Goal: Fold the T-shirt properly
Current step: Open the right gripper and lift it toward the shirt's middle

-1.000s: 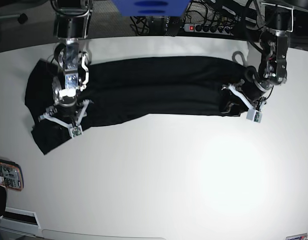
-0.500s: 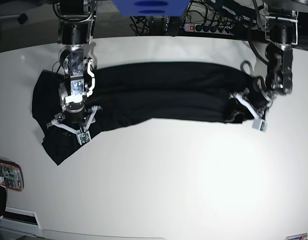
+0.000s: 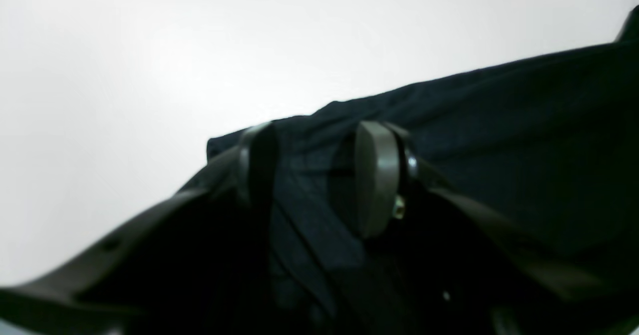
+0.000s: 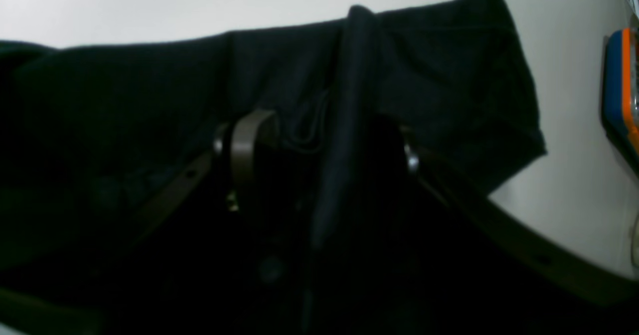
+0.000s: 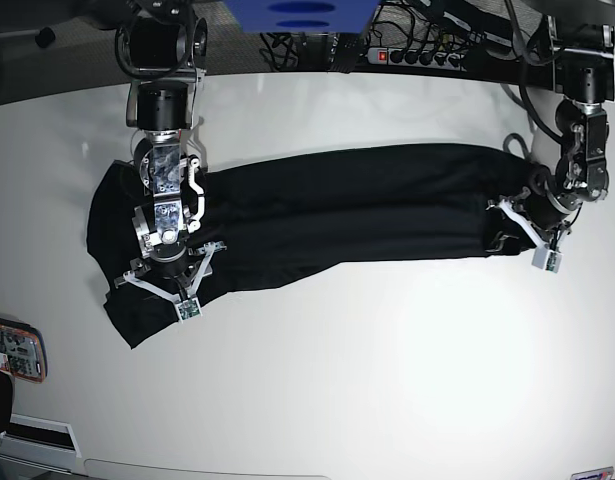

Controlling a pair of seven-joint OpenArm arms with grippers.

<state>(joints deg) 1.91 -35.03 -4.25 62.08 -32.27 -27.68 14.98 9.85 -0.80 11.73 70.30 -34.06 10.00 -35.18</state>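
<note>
Clearly the T-shirt [image 5: 337,205] is soft, limp and light, stretched in a long band across the table [image 5: 387,380]. Both the left gripper [image 3: 314,175] and right gripper [image 4: 319,160] pinch bunched cloth at its opposite ends; thick gathered hems suit gripping best.

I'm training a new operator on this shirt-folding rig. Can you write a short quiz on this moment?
1. True or false: the T-shirt lies stretched in a long band between both grippers.
2. What pokes in at the table's edge in the right wrist view? A) a mug B) an orange and blue object C) scissors
3. Fill in: cloth sits between the left gripper's ____.

Key: 1 true; 2 B; 3 fingers.
</note>
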